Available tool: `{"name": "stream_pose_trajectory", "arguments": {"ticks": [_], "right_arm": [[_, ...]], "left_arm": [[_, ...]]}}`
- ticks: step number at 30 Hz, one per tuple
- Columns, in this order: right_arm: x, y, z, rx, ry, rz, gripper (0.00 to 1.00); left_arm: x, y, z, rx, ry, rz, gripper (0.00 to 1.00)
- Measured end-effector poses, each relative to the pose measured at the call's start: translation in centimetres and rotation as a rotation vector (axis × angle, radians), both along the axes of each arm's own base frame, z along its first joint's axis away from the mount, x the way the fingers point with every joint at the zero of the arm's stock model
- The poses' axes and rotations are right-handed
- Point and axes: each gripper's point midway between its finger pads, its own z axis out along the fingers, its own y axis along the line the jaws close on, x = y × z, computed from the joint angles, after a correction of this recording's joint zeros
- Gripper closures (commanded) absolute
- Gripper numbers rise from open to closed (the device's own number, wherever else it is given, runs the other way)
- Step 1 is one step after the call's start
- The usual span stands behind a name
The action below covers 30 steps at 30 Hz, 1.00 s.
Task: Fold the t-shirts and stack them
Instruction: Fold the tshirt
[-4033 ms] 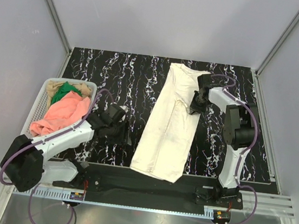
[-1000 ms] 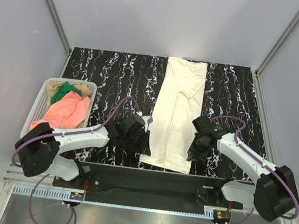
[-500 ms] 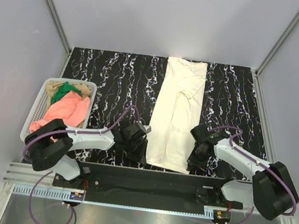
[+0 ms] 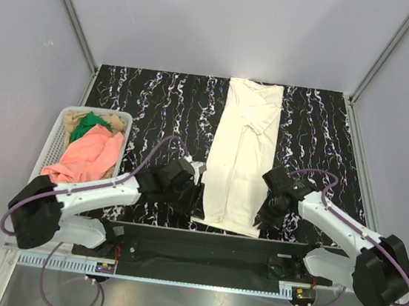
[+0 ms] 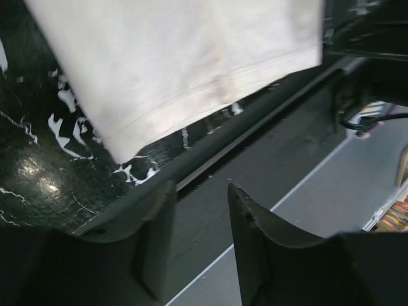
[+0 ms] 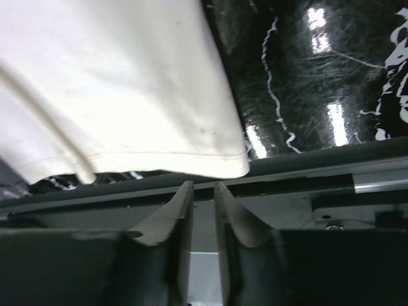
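Observation:
A large cream-white t-shirt (image 4: 240, 157) lies on the black marbled table as a long narrow strip, neck at the far edge, hem near me. My left gripper (image 4: 194, 201) sits just off the hem's left corner, open. In the left wrist view the left gripper (image 5: 201, 191) holds nothing and the hem (image 5: 191, 70) lies flat beyond the fingertips. My right gripper (image 4: 263, 218) is at the hem's right corner. In the right wrist view the right gripper (image 6: 203, 186) shows a narrow empty gap, just short of the hem (image 6: 127, 102).
A white mesh basket (image 4: 56, 131) stands at the left, holding a salmon-pink t-shirt (image 4: 89, 154), a green one (image 4: 84, 127) and a tan one (image 4: 113, 121). The black mounting rail (image 4: 200, 246) runs along the near table edge, right under both grippers.
Both grippers have parted their jaws and let go of the hem's corners. The left arm has moved slightly toward the near edge. The cream shirt lies as before.

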Motion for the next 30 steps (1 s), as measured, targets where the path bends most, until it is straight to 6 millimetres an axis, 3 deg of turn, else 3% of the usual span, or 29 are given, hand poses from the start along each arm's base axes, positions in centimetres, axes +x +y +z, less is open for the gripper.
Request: {"name": "stream_pose_trajectory", "arguments": {"ticks": [3,6,10,15,22,30], "right_arm": [[0.2,0.4,1.1,0.036,-0.028,-0.003,0.62],[-0.1,0.3,1.1,0.03,-0.017,-0.003,0.61],[-0.4,0.1,0.8,0.02,0.001,-0.008,0.64],[-1.7,-0.7,-0.9,-0.005,0.05,-0.043,0.64],[-1.6,-0.7,-1.3,-0.014,0.053,-0.075,0.61],[-0.7,-0.6,-1.7,-0.02,0.028,-0.083,0.61]], "left_arm": [[1.1,-0.7,3.7,-0.071,-0.081,0.005,0.51],[2.0,-0.4,4.5,-0.086,-0.109,0.021,0.47],[2.6,1.1,1.9,-0.015,-0.074,0.067,0.48],[1.9,2.3,-1.6,0.069,-0.009,0.074,0.52],[2.1,2.1,-3.0,0.084,-0.002,0.077,0.51],[1.9,2.6,-4.5,0.109,0.01,0.085,0.59]]}}
